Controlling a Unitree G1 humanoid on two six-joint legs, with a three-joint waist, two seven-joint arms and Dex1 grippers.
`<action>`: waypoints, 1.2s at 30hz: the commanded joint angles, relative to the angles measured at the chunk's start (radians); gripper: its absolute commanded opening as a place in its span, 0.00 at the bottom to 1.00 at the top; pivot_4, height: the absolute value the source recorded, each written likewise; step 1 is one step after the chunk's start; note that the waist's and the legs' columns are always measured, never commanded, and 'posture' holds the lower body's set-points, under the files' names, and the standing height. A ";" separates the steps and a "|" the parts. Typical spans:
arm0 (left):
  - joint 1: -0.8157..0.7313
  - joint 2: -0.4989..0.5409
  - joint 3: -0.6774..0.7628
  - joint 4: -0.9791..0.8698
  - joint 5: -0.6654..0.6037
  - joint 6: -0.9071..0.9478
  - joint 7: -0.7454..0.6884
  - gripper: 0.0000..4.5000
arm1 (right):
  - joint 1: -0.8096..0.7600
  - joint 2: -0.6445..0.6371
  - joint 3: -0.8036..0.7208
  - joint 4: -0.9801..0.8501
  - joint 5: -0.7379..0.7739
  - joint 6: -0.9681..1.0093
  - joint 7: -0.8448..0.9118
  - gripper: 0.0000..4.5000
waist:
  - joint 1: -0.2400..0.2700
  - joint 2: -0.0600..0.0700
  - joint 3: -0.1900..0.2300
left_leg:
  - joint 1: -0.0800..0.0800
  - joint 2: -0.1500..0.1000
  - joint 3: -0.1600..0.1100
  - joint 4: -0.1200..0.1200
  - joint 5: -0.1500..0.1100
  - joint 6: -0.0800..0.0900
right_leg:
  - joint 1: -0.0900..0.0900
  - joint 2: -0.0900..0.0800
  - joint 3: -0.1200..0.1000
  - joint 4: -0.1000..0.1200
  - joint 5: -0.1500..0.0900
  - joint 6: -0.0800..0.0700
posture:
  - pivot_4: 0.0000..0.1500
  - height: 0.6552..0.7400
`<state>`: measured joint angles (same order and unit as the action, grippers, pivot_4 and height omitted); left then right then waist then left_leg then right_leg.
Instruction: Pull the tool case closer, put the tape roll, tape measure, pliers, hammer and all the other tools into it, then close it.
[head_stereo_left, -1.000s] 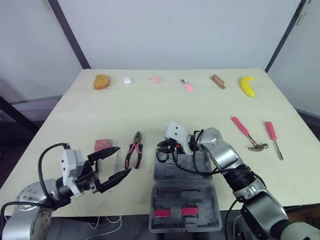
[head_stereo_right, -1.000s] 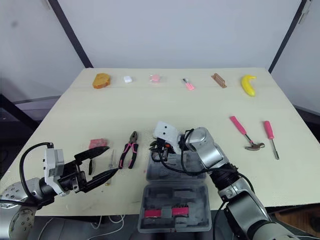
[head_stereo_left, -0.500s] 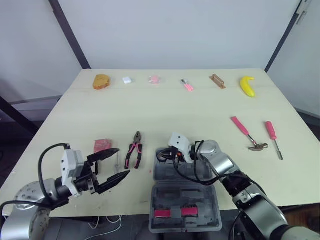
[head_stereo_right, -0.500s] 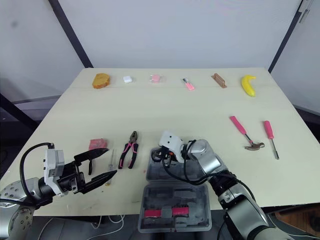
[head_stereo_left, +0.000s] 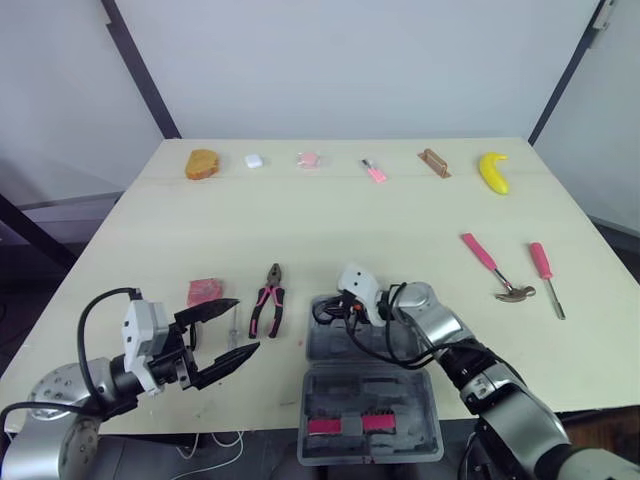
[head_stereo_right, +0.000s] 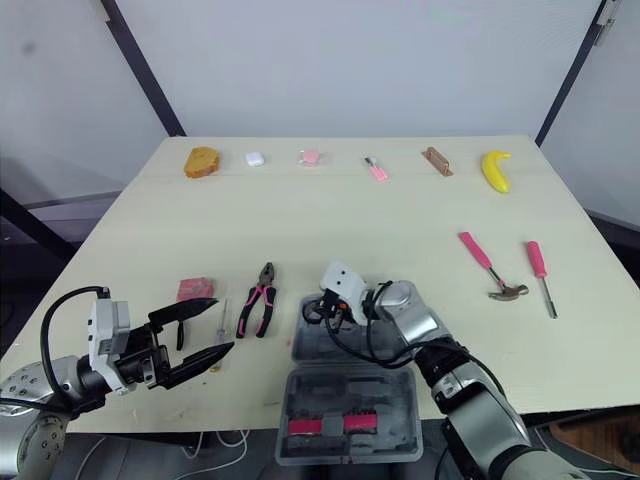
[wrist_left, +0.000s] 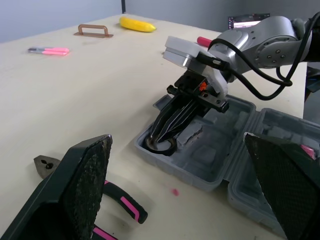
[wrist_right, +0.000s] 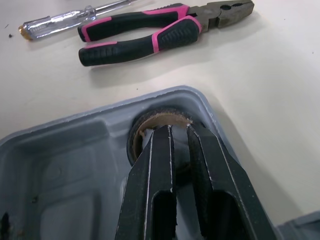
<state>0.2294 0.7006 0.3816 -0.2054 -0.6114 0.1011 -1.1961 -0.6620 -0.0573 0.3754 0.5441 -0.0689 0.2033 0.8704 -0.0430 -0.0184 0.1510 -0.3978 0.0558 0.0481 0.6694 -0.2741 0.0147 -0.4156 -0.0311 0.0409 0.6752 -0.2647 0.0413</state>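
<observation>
The grey tool case (head_stereo_left: 372, 392) lies open at the table's front centre, its lid toward me. My right gripper (head_stereo_left: 325, 312) reaches into the case's far left corner, shut on the black tape roll (wrist_right: 162, 117), which sits in a round recess there. Left of the case lie the pink-handled pliers (head_stereo_left: 268, 300), a small clear-handled screwdriver (head_stereo_left: 233, 322) and a red block-shaped tool (head_stereo_left: 205, 291). My left gripper (head_stereo_left: 247, 323) hovers open just in front of the screwdriver, holding nothing. The pink hammer (head_stereo_left: 495, 268) and a pink screwdriver (head_stereo_left: 547, 278) lie at the right.
Along the table's far edge sit a bread piece (head_stereo_left: 203, 163), a white item (head_stereo_left: 254, 160), a pink item (head_stereo_left: 308, 159), a small pink tool (head_stereo_left: 375, 171), a brown handle (head_stereo_left: 433, 162) and a banana (head_stereo_left: 493, 172). The case's lid overhangs the front edge.
My right gripper has come down from above the case into its far left corner with the tape roll. The left gripper has stayed put.
</observation>
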 joint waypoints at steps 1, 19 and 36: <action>-0.006 0.004 0.003 -0.003 -0.005 -0.007 -0.004 1.00 | -0.002 -0.022 -0.043 -0.179 0.070 0.045 0.045 0.11 | 0.001 0.000 0.000 | 0.000 0.000 0.000 0.000 0.000 0.000 | 0.000 0.000 0.000 0.000 0.000 0.000 | 1.00 1.00; 0.031 -0.059 0.121 0.145 -0.012 -0.036 0.079 1.00 | 0.388 -0.356 -0.499 -0.650 0.353 0.072 -0.019 0.11 | 0.007 -0.001 0.000 | -0.001 -0.001 0.000 0.000 0.000 0.000 | 0.000 -0.001 0.000 -0.003 0.000 0.000 | 1.00 1.00; 0.082 -0.143 0.235 0.434 0.032 -0.156 0.213 1.00 | 0.905 -0.468 -1.010 -0.453 0.535 -0.209 -0.006 0.26 | 0.011 -0.003 0.000 | 0.002 0.000 0.002 -0.001 0.000 0.001 | 0.005 0.000 0.001 -0.007 0.000 0.001 | 1.00 1.00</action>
<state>0.3026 0.5555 0.5872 0.2294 -0.5711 -0.0461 -0.9939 0.2265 -0.5109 -0.5913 0.0857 0.4430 0.0333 0.8508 -0.0320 -0.0214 0.1506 -0.3965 0.0553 0.0500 0.6687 -0.2744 0.0153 -0.4102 -0.0310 0.0417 0.6669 -0.2650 0.0426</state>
